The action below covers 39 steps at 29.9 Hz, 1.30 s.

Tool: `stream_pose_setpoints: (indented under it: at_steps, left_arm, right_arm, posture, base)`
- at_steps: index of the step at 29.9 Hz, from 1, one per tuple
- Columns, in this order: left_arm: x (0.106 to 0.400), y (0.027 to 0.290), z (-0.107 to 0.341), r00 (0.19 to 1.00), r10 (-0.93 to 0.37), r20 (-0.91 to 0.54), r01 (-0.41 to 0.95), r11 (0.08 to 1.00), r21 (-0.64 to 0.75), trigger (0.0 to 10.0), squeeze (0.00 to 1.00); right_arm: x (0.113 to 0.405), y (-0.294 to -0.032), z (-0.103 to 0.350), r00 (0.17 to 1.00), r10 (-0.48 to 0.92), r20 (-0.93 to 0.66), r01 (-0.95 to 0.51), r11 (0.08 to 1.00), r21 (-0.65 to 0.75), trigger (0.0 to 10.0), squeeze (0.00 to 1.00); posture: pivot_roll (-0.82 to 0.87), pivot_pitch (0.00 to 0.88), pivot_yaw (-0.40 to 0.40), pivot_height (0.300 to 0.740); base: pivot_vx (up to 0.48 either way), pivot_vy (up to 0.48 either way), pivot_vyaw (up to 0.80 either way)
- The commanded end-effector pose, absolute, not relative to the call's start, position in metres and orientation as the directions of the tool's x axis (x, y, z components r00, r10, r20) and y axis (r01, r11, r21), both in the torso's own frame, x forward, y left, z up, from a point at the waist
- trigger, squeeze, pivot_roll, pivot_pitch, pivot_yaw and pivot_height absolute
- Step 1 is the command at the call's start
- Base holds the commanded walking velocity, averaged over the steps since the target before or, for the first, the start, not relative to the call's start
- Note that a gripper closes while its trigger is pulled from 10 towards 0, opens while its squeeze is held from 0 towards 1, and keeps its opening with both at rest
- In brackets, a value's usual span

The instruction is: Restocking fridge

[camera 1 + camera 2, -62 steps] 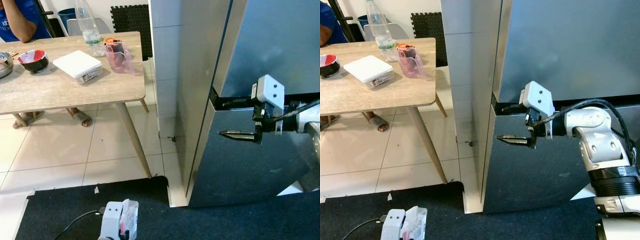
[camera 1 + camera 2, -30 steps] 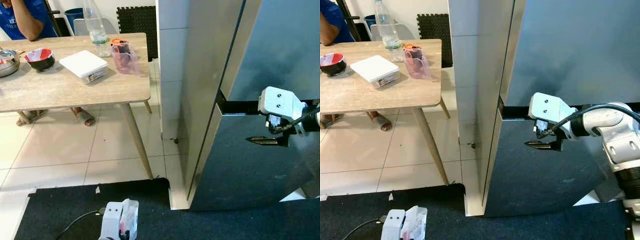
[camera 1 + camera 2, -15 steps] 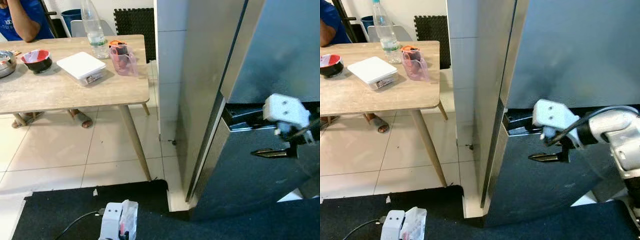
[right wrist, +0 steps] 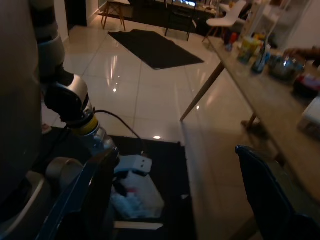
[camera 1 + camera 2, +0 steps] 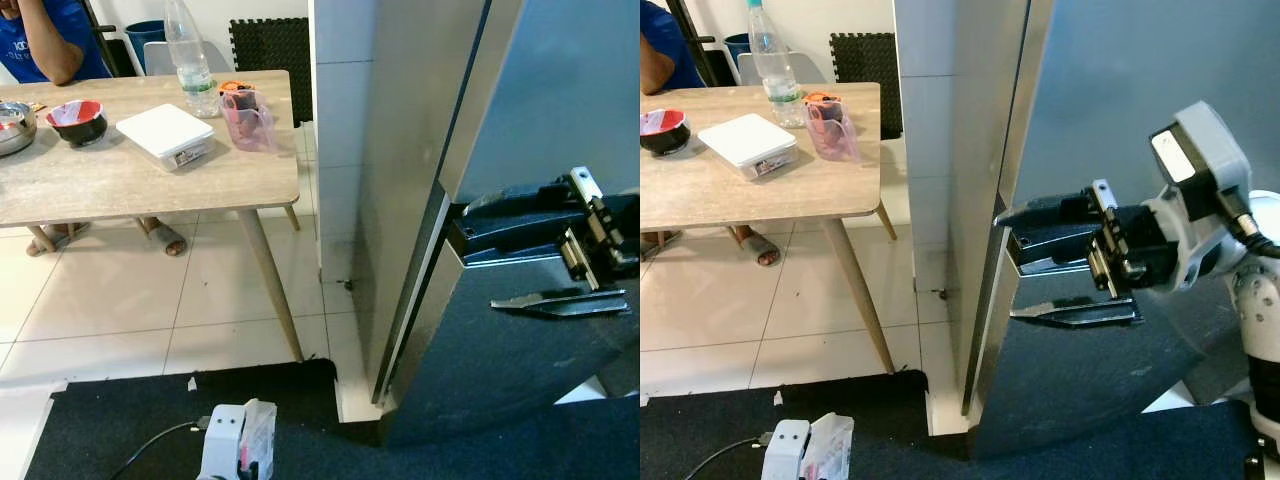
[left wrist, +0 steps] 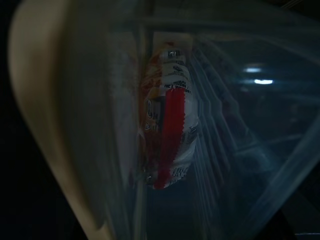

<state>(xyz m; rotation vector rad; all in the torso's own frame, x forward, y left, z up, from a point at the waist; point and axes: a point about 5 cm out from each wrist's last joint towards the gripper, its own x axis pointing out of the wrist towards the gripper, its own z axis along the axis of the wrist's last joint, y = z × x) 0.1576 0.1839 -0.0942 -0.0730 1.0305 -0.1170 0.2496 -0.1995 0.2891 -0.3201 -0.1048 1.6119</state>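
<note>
At the far left a person (image 5: 45, 40) in a blue shirt sits behind the wooden desk (image 5: 150, 185). On the desk, from left to right, stand a metal bowl (image 5: 12, 125), a red and black bowl (image 5: 75, 120), a flat white box (image 5: 165, 133), a clear water bottle (image 5: 187, 55) and a pink plastic jug (image 5: 247, 113) near the desk's right end.

Low down, over the dark mat (image 5: 180, 425), the left gripper (image 5: 232, 452) hangs beside the robot; its jaws are clenched on a clear plastic container (image 6: 210, 130), and the left wrist view shows a red and white packet (image 6: 170, 120) inside it, dim in the shade.

Right of the desk rises a white tiled wall (image 5: 335, 150), then the grey steel fridge (image 5: 420, 130). Its lower door (image 5: 1080, 370) stands slightly ajar, a dark gap showing under the upper door (image 5: 1140, 90). The right gripper (image 5: 1060, 262) is at that gap: its jaws are released and spread wide, the upper finger at the top edge of the lower door, the lower finger clear of the door's front.
</note>
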Motion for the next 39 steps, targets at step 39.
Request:
stream_pose_setpoints:
  at_steps: [39]
  left_arm:
    - [0.184, 0.173, -0.084, 0.575, -0.158, -0.803, 0.070, 0.987, -0.144, 10.0, 0.00]
  right_arm:
    - [0.143, -0.288, -0.067, 0.429, 0.051, -0.902, -0.008, 0.999, 0.053, 10.0, 0.00]
  posture:
    - [-0.10, 0.064, -0.002, 0.740]
  base:
    - [0.000, 0.000, -0.08]
